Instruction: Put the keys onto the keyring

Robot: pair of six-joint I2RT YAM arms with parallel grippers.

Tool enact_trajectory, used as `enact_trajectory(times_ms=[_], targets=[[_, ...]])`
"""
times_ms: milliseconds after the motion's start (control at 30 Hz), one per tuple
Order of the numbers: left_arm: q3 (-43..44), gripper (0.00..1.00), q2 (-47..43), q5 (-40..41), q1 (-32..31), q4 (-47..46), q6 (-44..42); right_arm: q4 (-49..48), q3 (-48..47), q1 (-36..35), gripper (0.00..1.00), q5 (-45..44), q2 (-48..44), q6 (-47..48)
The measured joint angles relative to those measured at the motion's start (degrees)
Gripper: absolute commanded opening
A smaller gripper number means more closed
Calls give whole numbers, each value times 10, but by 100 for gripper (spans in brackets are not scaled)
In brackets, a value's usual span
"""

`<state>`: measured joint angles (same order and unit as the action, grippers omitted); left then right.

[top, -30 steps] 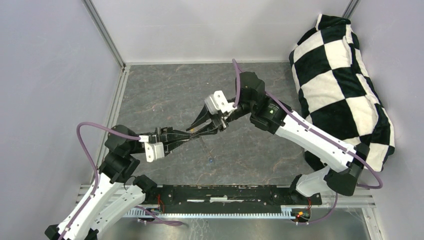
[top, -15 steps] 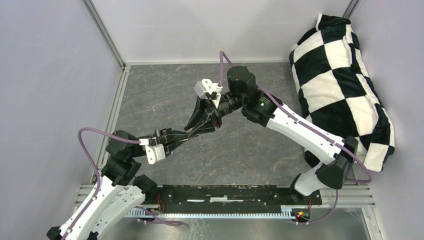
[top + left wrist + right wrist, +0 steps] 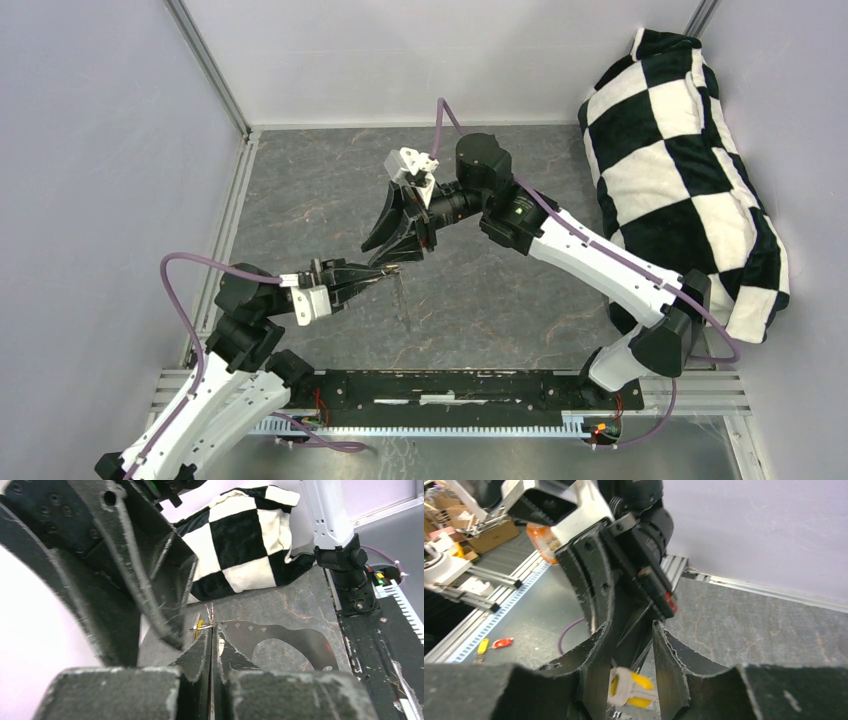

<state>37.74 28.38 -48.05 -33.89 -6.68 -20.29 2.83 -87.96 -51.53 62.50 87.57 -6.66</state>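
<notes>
Currently: left claw [image 3: 212, 632] clenched on the keyring [image 3: 285, 639], raised off the counter [image 3: 500, 290] so its band hangs free for threading. Yellow-headed key [image 3: 631, 690] sits at the ring's pinched end, between the parted jaws of the right claw [image 3: 630, 630]; whether they grip it cannot be told. Blue key: not seen.

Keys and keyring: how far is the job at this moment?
Done: nothing I can confirm. In hand: the left gripper is shut on the keyring; the yellow-headed key sits by its pinched end, between the parted fingers of the right gripper, and whether they grip it is unclear. Left: seating that key, then the blue key, which I cannot find here.
</notes>
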Motion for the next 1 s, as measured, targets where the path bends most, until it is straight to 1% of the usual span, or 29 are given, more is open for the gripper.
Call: enact_trajectory(times_ms=[200, 333, 400, 500, 633, 733, 833, 1000], targets=[[-14, 2, 5, -2, -5, -8, 18, -20, 1, 0, 45, -41, 10, -3], [-14, 2, 8, -1, -6, -12, 30, -24, 3, 7, 46, -52, 10, -6], [-14, 2, 7, -1, -6, -12, 32, -26, 4, 10, 52, -56, 10, -10], [-14, 2, 5, -1, -6, -12, 34, -44, 5, 20, 50, -58, 10, -28], [-14, 2, 4, 3, -6, -12, 35, -62, 6, 47, 51, -54, 2, -36], [-12, 2, 4, 14, -6, -12, 37, -42, 13, 64, 52, -52, -28, -2], [-11, 2, 3, 17, -6, -11, 40, 0, 44, 67, 51, -52, -84, 63], [-6, 2, 1, 21, -6, -9, 44, 71, 97, 59, 45, -54, -172, 170]])
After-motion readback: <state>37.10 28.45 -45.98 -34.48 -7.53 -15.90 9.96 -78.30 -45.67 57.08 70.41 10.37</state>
